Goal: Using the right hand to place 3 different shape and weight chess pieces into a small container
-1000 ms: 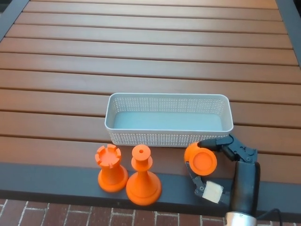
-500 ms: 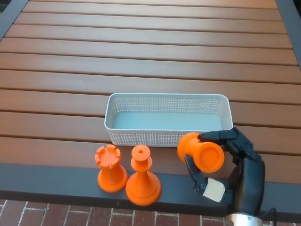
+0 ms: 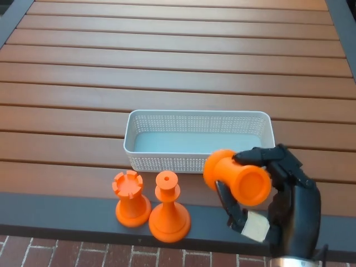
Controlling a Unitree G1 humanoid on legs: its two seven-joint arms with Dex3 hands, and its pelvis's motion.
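My right hand (image 3: 281, 197) is shut on an orange chess piece (image 3: 236, 178), which lies tilted on its side with its round base facing the camera. It hangs above the table just in front of the right end of the white mesh container (image 3: 197, 161), which holds nothing. Two other orange pieces stand upright near the table's front edge: a rook (image 3: 131, 200) with a notched top, and a taller piece (image 3: 168, 209) with a wide base to its right. The left hand does not show.
The table is of brown wooden slats (image 3: 167, 72) with a dark front edge (image 3: 67, 214). Red brick paving (image 3: 111, 253) shows below it. A white tag (image 3: 255, 228) sits on my right hand.
My right hand has lifted the held piece up and slightly left, closer to the camera, and turned it so the base faces outward more. The two standing pieces and the container have not moved.
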